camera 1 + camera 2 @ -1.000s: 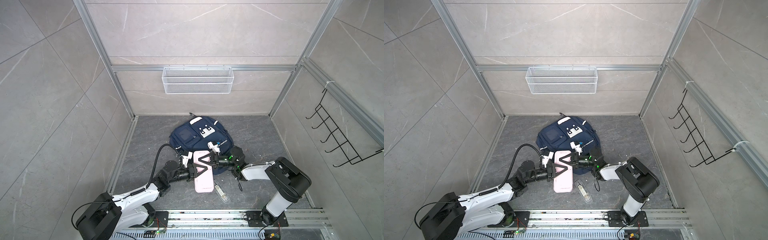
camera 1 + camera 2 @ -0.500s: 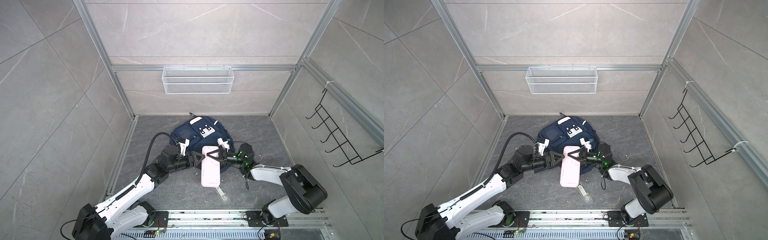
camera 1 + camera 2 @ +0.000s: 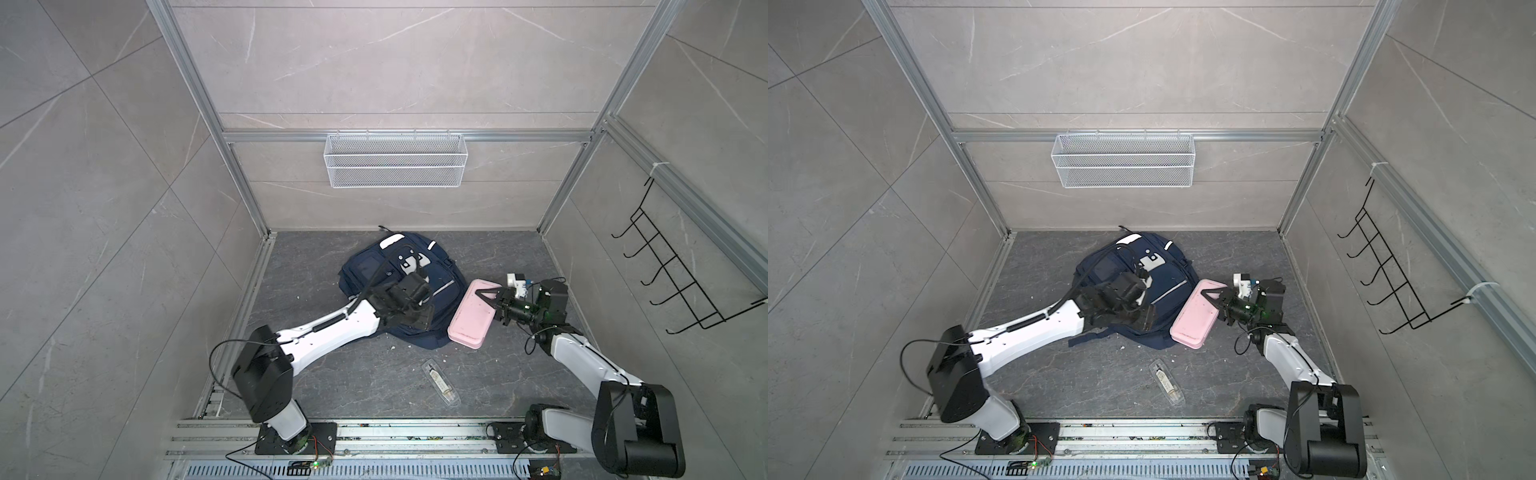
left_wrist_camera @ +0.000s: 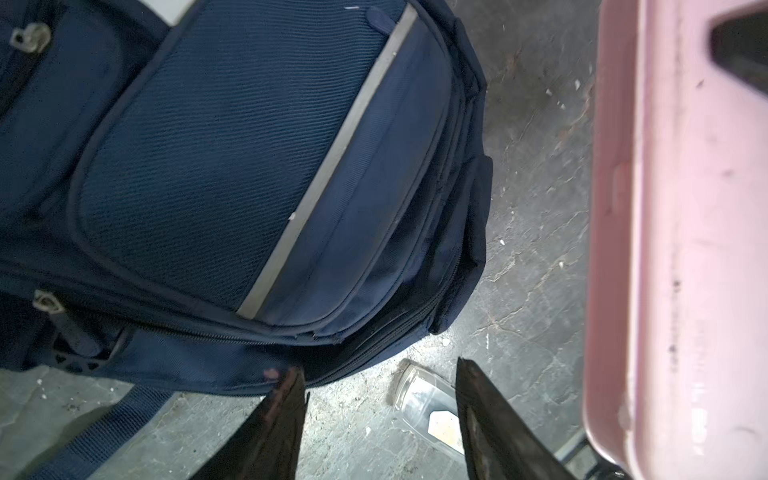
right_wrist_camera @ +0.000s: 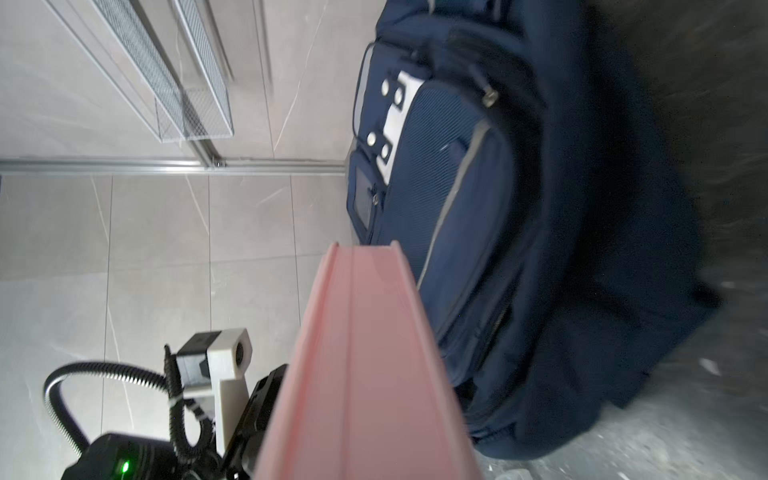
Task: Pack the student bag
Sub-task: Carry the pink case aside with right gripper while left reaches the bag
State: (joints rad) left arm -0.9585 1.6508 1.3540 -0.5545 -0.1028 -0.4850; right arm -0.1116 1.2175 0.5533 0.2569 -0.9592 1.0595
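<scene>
The student bag point(image 3: 361, 270) point(image 3: 1100, 266) point(image 4: 216, 166) point(image 5: 519, 249), a navy backpack with a white patch and silver stripes, lies flat at the back middle of the floor. My left gripper point(image 3: 422, 322) point(image 3: 1144, 318) point(image 4: 379, 368) hangs open over its near edge with nothing between its fingers. My right gripper point(image 3: 488, 301) point(image 3: 1210, 298) is shut on the far end of a pink case point(image 3: 471, 318) point(image 3: 1194, 318) point(image 4: 681, 249) point(image 5: 365, 374). It holds the case tilted beside the bag's right edge. In the right wrist view the case hides my right fingers.
A clear plastic case point(image 3: 440, 382) point(image 3: 1167, 382) point(image 4: 428, 407) lies on the floor in front of the bag. A white wire basket point(image 3: 395, 166) hangs on the back wall and a black hook rack point(image 3: 681, 282) on the right wall. Metal rails point(image 3: 374, 436) run along the front.
Both grippers held the pink case in front of the bag. My left gripper has let go and opened. My right gripper has carried the case to the bag's right side.
</scene>
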